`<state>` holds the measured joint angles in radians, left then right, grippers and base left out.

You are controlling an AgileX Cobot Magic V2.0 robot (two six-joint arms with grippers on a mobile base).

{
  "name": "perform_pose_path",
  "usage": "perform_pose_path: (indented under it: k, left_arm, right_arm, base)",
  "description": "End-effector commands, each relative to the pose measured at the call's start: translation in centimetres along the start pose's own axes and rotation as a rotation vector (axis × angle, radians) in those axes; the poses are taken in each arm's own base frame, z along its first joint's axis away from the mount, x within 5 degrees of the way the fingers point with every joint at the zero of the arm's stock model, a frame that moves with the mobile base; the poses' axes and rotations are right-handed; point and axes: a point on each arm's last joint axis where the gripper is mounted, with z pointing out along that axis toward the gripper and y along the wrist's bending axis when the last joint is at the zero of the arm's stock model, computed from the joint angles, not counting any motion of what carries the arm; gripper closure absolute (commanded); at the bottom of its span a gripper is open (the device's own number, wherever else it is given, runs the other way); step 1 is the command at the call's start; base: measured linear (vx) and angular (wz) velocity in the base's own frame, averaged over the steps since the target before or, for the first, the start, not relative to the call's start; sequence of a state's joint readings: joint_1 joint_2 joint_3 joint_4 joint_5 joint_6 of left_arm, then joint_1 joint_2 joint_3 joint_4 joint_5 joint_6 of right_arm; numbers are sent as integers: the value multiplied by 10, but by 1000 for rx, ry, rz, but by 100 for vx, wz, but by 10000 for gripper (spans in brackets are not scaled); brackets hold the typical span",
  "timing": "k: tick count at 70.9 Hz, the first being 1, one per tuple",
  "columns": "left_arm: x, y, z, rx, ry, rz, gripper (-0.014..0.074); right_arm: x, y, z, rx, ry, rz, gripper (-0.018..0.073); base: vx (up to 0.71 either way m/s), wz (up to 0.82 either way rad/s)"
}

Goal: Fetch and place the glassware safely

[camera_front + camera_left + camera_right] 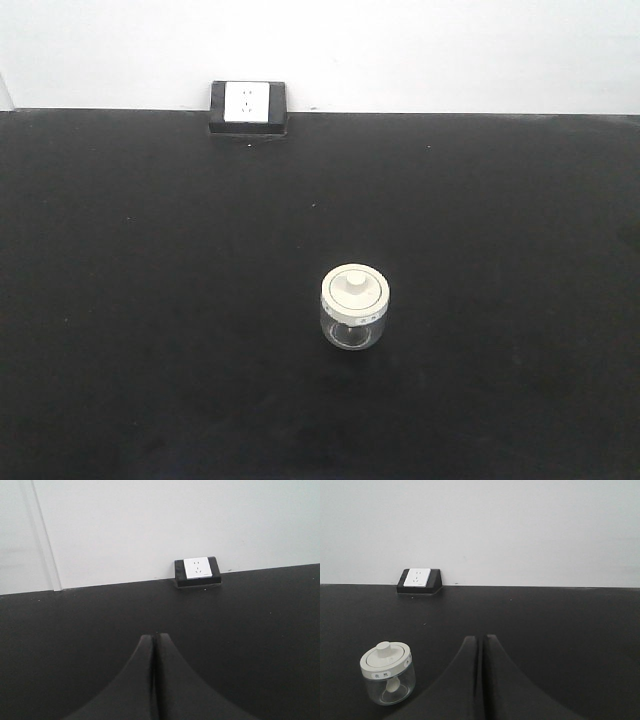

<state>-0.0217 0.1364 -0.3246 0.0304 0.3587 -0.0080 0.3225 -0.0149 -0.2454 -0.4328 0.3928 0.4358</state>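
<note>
Left gripper (154,642): two black fingers pressed together, only a hairline seam between them, nothing clamped; tips raised over bare black table (60,645) and pointing toward the white wall (150,525). Right gripper (481,642): same condition, black fingers drawn together with a thin slit between, holding nothing and touching nothing visible; tips aimed at the far table edge. Glass jar (387,677): small, squat, clear, standing upright on the table, cream-white round lid seated on top with a central knob; small labels with marks around the lid's rim, not legible; a pale object shows inside through the glass, its kind cannot be told. Position relative to the right gripper: to the left of the closed fingertips and nearer the camera than the tips, apart from them, no contact. Position relative to the left gripper: jar not seen from the left wrist. Front view: jar (355,306) alone on the black surface, slightly right of centre, well apart from the back edge; neither arm appears there. Wall socket (248,103): white faceplate in a black housing, sitting at the rear edge of the table against the wall, left of the jar's line and well apart from it; also seen from both wrists (198,570) (418,579)
</note>
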Motion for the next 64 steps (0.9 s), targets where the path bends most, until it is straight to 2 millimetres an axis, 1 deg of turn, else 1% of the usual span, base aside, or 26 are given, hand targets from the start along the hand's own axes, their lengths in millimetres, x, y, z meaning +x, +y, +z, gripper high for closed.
perform_pose_path:
  k: [1, 15, 27, 44, 56, 64]
  left_arm:
    - [-14, 0, -2, 7, -86, -12, 603]
    - [-14, 0, -2, 7, -83, -12, 603]
    - [-3, 0, -1, 7, -60, -11, 603]
    - [30, -1, -10, 3, -94, -12, 603]
    - [58, -2, 2, 4, -15, -9, 603]
    - [78, -2, 8, 6, -14, -10, 603]
  right_arm:
    - [-14, 1, -3, -13, -88, -24, 563]
    - [-14, 1, -3, -13, -88, -24, 563]
    - [-14, 1, -3, -13, -88, -24, 563]
    - [-14, 1, -3, -13, -88, -24, 563]
    - [-14, 1, -3, -13, -88, -24, 563]
    - [-14, 1, -3, -13, -88, -24, 563]
  base:
    - [0, 0]
    - [0, 0]
    - [0, 0]
    - [0, 0]
    - [0, 0]
    - [0, 0]
